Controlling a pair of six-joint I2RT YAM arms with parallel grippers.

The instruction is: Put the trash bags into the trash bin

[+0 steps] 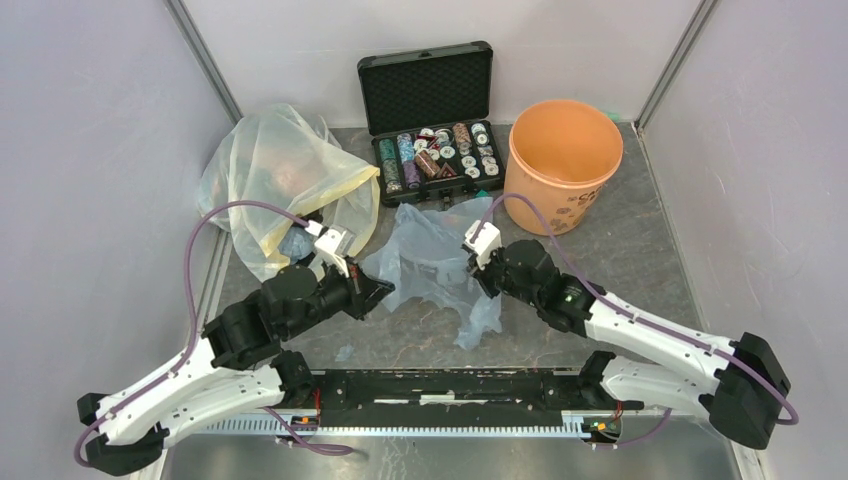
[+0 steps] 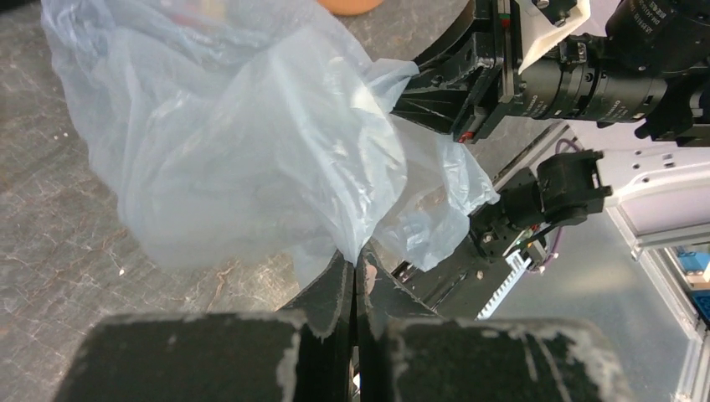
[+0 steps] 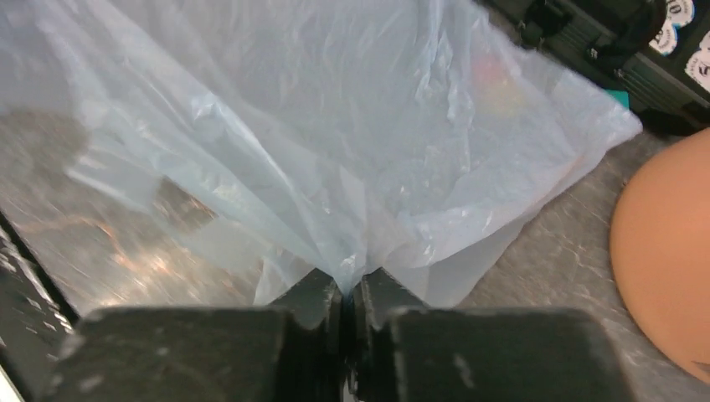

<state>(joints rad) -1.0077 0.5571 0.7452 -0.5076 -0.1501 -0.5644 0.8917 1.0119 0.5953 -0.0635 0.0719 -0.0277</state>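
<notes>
Your pale blue trash bag (image 1: 432, 255) hangs spread between the two hands near the middle of the surface (image 1: 640, 260). Its loose lower folds trail toward the near side. The left hand (image 2: 356, 261) is clenched on a pinch of film at the bag's left edge, fingers pressed together with plastic bunching out above them. The right hand (image 3: 347, 286) is clamped the same way on the right edge, and the film fans out from between its fingers.

The trash bin (image 1: 563, 160) stands upright and open at the far right, just beyond the right hand and apart from the bag. On the far side of the bag sits the open black case (image 1: 428, 110) of small round pieces. The larger yellowish bag (image 1: 285, 170) lies at the far left.

You look to be in the carry step: the bag is grasped but not yet in the bin. Next, lift both hands together so the trailing folds clear the rim, then travel right and far over the bin's mouth. Draw the hands closer so the bag gathers narrower than the opening, then let go. Watch that the loose tail doesn't drag across the case.
</notes>
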